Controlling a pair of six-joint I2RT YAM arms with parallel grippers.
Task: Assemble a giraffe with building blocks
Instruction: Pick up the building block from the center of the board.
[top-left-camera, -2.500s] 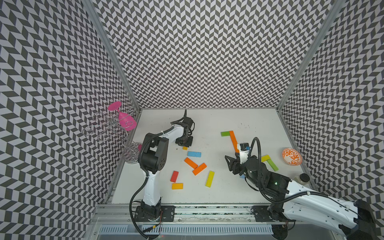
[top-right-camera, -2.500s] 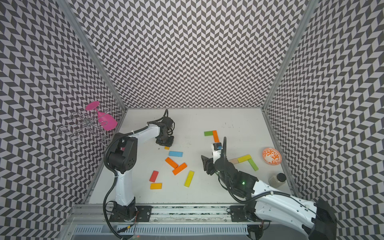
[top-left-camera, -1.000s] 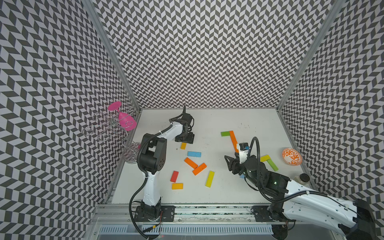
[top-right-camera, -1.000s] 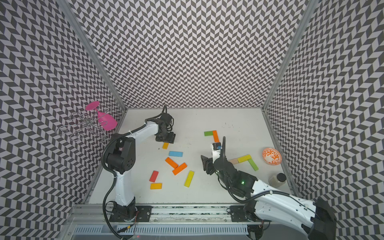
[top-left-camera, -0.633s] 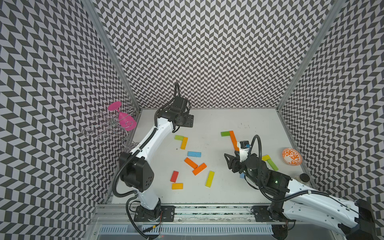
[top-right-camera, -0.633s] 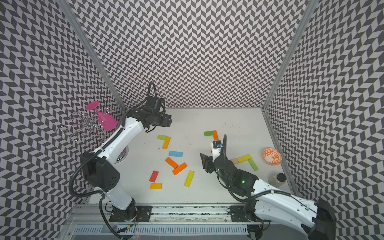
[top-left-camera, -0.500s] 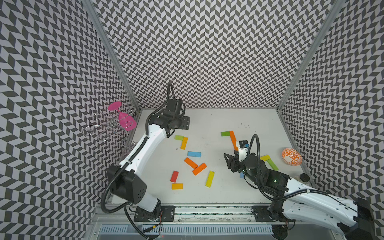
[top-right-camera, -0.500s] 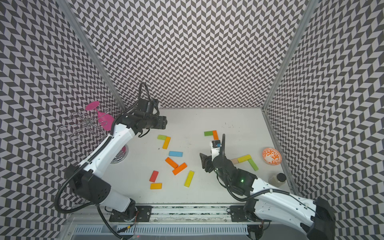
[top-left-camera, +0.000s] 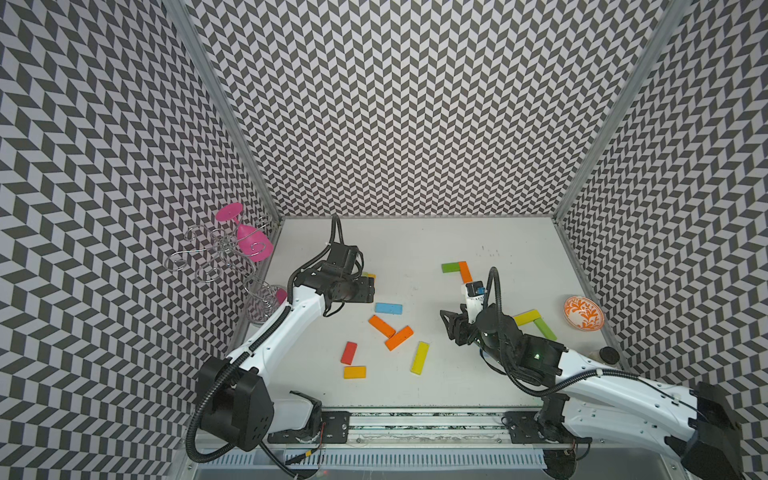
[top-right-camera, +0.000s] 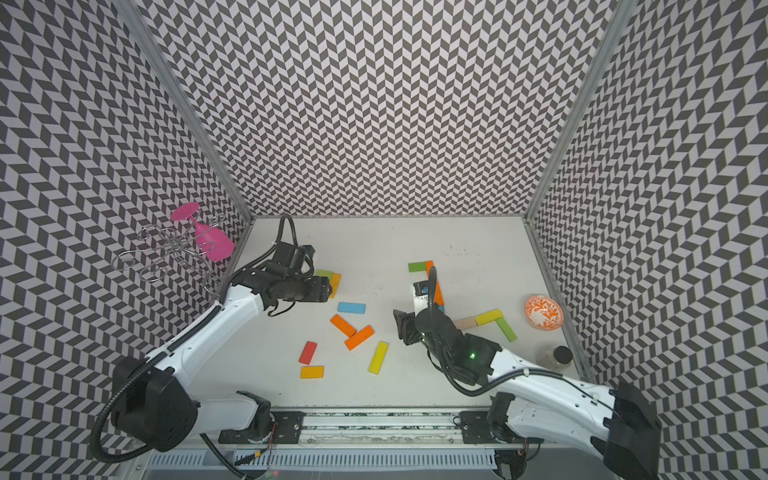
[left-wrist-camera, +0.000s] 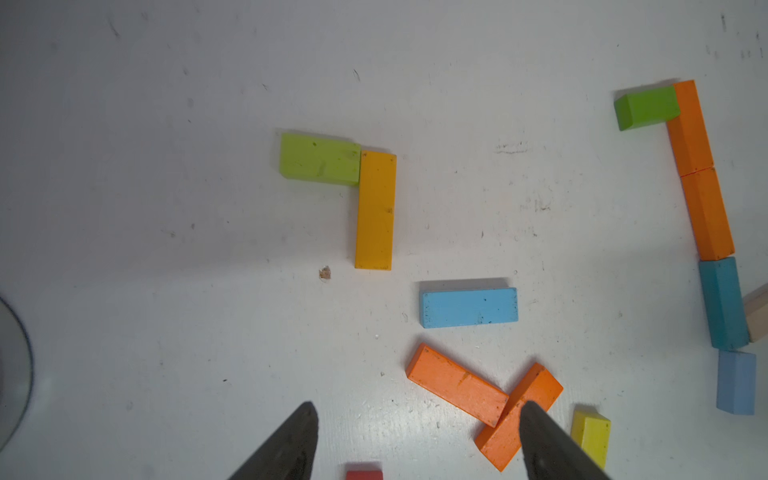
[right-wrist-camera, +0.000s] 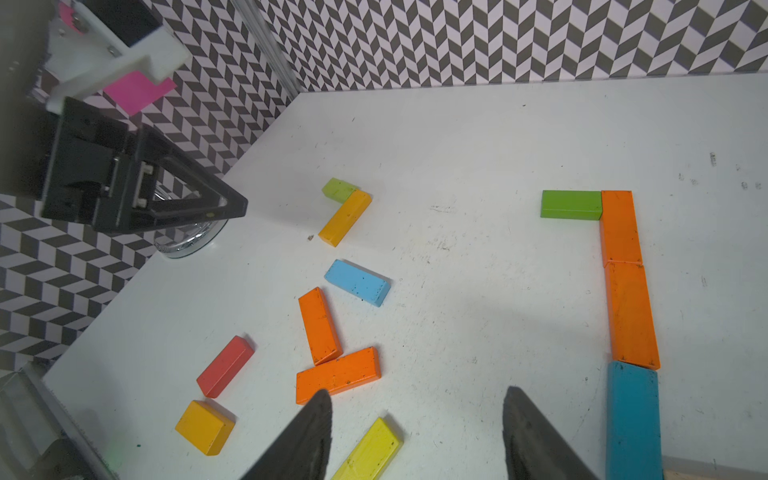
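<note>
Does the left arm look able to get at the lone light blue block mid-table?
Probably yes. The left hand is open and empty close by, and the light blue block lies flat, touching no other block, nothing over it.

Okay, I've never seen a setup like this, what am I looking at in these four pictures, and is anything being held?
Two white robot arms work over a white table inside patterned walls. Two pictures look down from overhead; the other two come from a camera on each arm's wrist, where the dark prongs are its claw. The left claw and right claw both stand open, holding nothing. Coloured blocks lie flat: a lime block touching a yellow-orange block, a loose light blue block, and a row of green, orange and blue. A patterned bowl sits aside.
</note>
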